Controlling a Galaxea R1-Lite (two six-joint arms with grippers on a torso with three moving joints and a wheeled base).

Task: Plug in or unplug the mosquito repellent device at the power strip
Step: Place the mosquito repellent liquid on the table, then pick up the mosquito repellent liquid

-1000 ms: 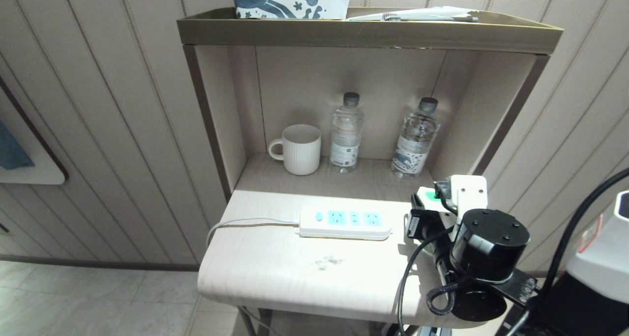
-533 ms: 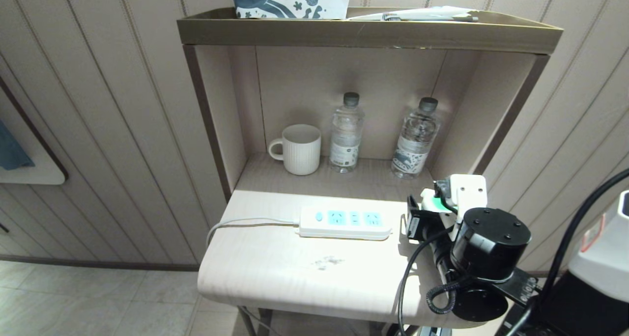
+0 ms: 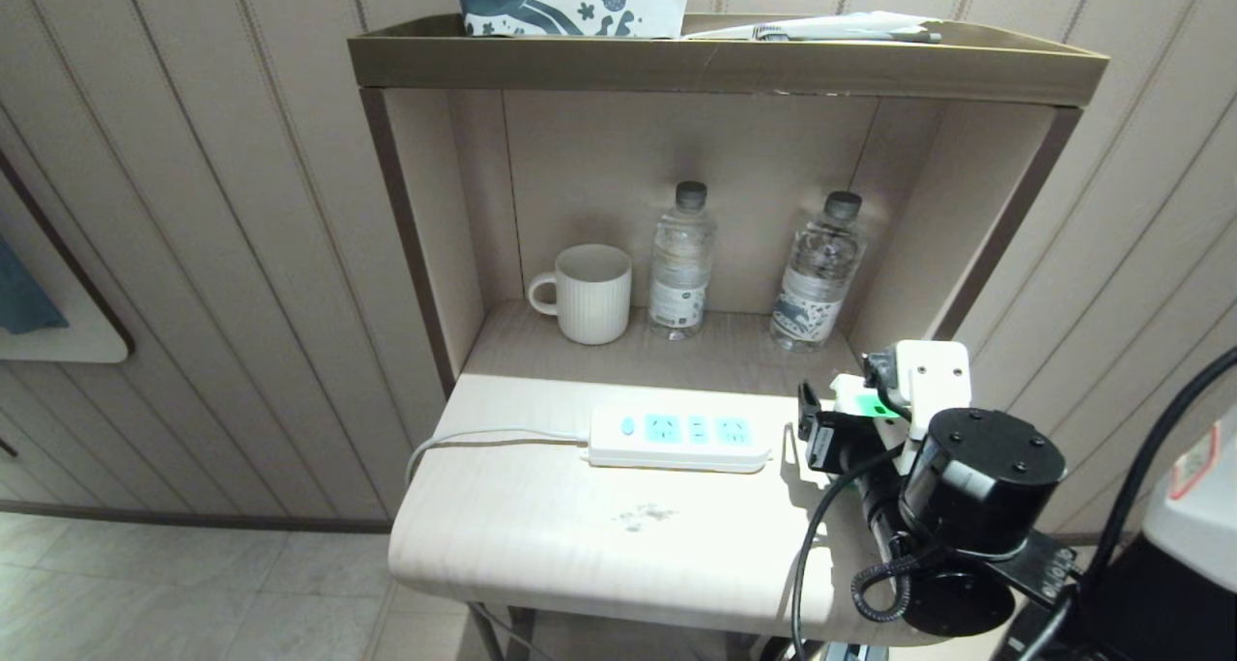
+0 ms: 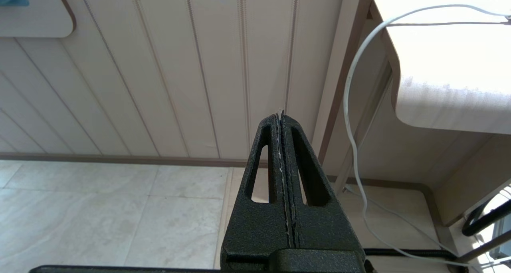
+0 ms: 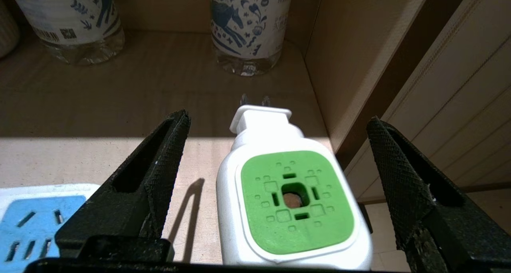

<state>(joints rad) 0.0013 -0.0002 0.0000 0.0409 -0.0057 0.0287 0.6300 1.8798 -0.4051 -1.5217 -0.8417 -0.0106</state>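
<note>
Mosquito repellent device [image 5: 293,201] stands on the bench [image 3: 580,535], unplugged, just off the right end of the power strip [image 3: 681,439], green top up, prongs aimed at the shelf back. We have the right gripper [image 5: 279,173] straddling it, fingers [image 5: 159,161] spread wide, clear gap on both sides, no contact. We see two water bottles [image 3: 681,265] and a mug [image 3: 589,294] behind in the shelf. Left gripper [image 4: 281,121] sits low off the bench's left edge, fingers pressed shut, empty.

Power strip [image 3: 681,440] on table [image 3: 541,535], device [image 3: 863,402] right of it
</note>
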